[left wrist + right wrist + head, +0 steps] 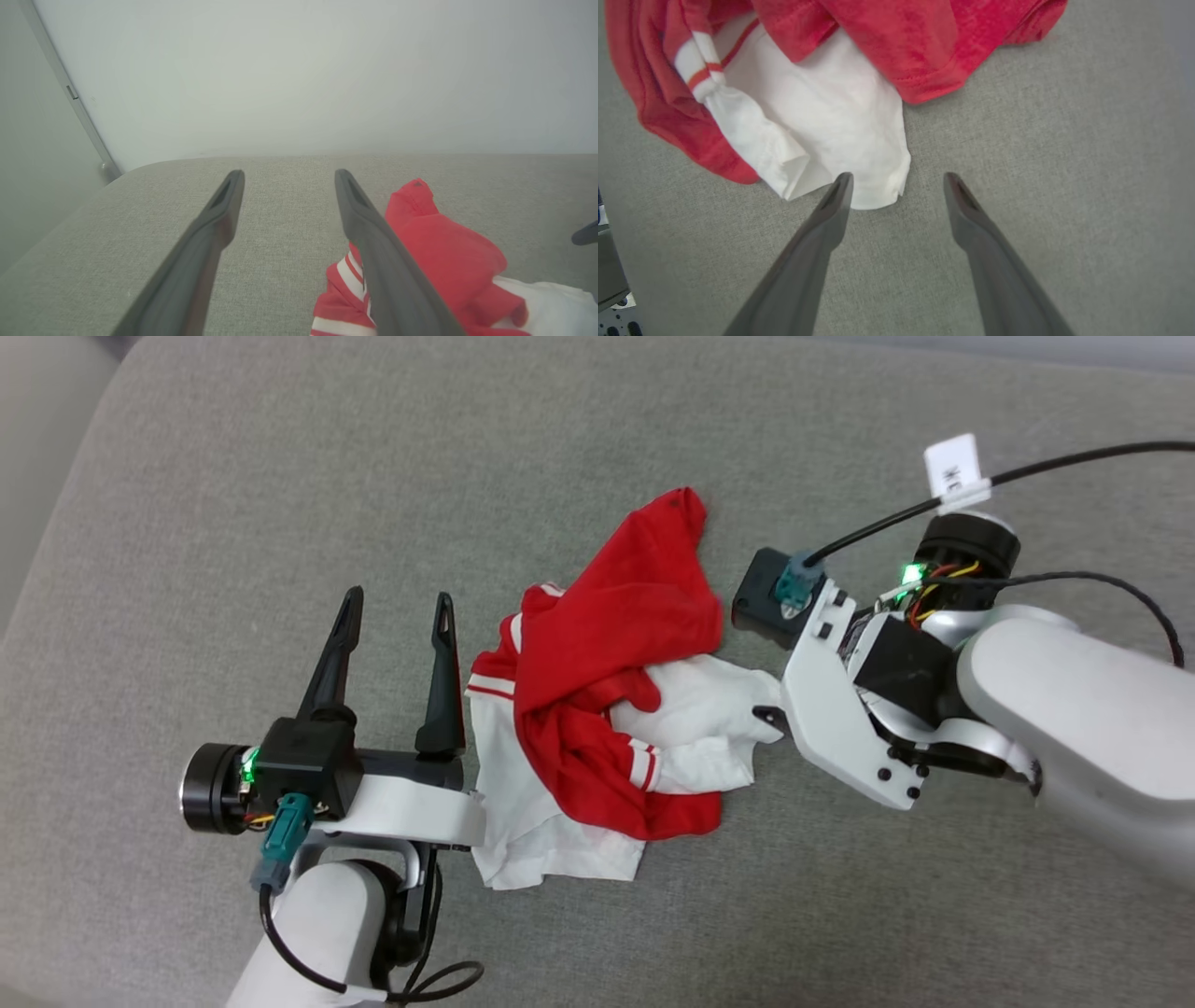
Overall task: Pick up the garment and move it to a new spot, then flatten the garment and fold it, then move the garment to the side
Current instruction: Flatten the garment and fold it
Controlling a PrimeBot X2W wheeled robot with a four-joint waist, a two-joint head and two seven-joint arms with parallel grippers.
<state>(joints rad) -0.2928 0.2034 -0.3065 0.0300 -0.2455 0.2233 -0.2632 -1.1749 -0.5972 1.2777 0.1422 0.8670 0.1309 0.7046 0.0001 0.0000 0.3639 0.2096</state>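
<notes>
The garment [597, 691] lies crumpled in a heap on the grey cushion [233, 476], red cloth on top, white sleeves and striped trim showing at its sides. My left gripper [399, 597] stands open just left of the heap with nothing between its fingers; in the left wrist view the garment [434, 242] sits to the right of that gripper [289, 172]. From the right, my right gripper [770, 714] reaches the white sleeve. In the right wrist view it [899, 177] is open, and its left fingertip [843, 184] is at the sleeve's edge [859, 140].
The grey cushion surface [1064, 163] stretches wide on every side of the heap. A pale wall [303, 70] rises behind its far edge. The cushion's rounded corner [126, 170] is at the far left. Black cables [1027, 471] trail from the right wrist.
</notes>
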